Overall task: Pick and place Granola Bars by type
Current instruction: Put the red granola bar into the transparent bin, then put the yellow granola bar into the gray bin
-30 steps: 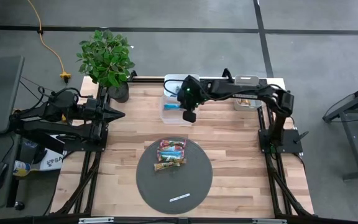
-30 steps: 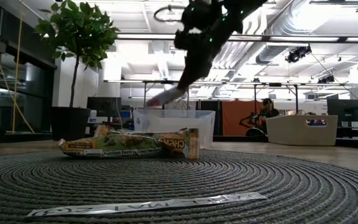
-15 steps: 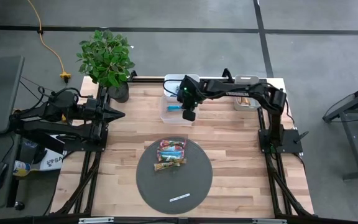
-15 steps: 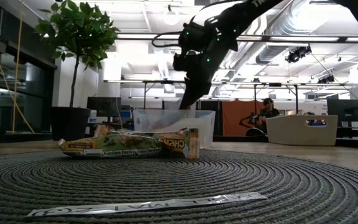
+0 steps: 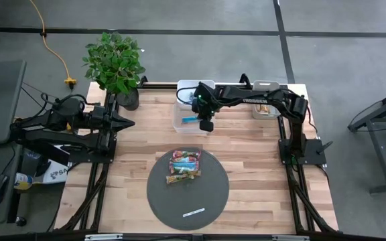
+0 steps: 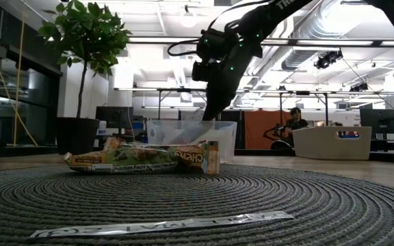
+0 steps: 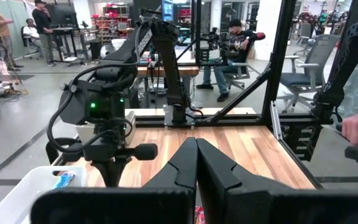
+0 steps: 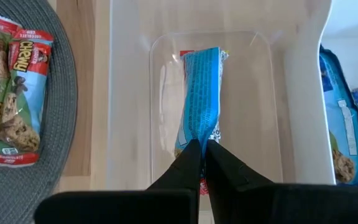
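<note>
At twelve o'clock on the table (image 5: 246,157), the right gripper (image 5: 194,119) dips into a clear bin (image 5: 179,122), fingers clamped on a blue bar (image 8: 200,102); more bars (image 5: 185,165) lie on the round mat (image 5: 206,197) at six; the left gripper (image 5: 130,122) waits at nine, fingers together.

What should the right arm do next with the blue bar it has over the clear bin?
Probably open the fingers and let go. The right gripper is shut on the blue granola bar, which already hangs down inside the clear bin, so little remains but the release. The left gripper waits shut, off to the side.
</note>
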`<act>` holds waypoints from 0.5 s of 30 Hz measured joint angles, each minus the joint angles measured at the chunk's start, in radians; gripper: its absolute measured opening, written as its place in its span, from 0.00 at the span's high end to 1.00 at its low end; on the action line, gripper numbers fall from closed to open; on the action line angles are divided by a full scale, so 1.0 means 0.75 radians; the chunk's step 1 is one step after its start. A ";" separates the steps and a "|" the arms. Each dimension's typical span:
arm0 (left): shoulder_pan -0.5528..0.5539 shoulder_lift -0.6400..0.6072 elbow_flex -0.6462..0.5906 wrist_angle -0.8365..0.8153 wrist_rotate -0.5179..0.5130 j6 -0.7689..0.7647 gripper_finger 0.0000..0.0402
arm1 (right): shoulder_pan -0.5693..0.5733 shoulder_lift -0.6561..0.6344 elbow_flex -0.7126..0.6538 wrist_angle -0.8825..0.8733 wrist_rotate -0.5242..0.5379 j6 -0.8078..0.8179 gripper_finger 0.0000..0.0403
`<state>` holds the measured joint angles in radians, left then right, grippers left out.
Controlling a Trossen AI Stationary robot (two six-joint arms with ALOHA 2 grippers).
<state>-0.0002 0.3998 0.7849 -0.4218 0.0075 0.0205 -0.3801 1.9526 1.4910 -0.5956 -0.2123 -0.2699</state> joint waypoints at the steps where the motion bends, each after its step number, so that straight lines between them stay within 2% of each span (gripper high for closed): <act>1: 0.000 0.000 0.000 0.000 0.000 0.000 1.00 | 0.000 0.000 0.000 0.000 0.000 0.001 0.99; 7: 0.000 0.000 0.000 0.000 0.000 0.000 1.00 | 0.001 0.000 0.000 0.002 0.016 0.000 0.95; 15: 0.000 0.000 0.000 0.000 0.000 0.000 1.00 | 0.001 -0.001 0.000 0.002 0.033 -0.001 0.83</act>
<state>-0.0002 0.3996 0.7848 -0.4217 0.0076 0.0207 -0.3794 1.9522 1.4910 -0.5941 -0.1878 -0.2702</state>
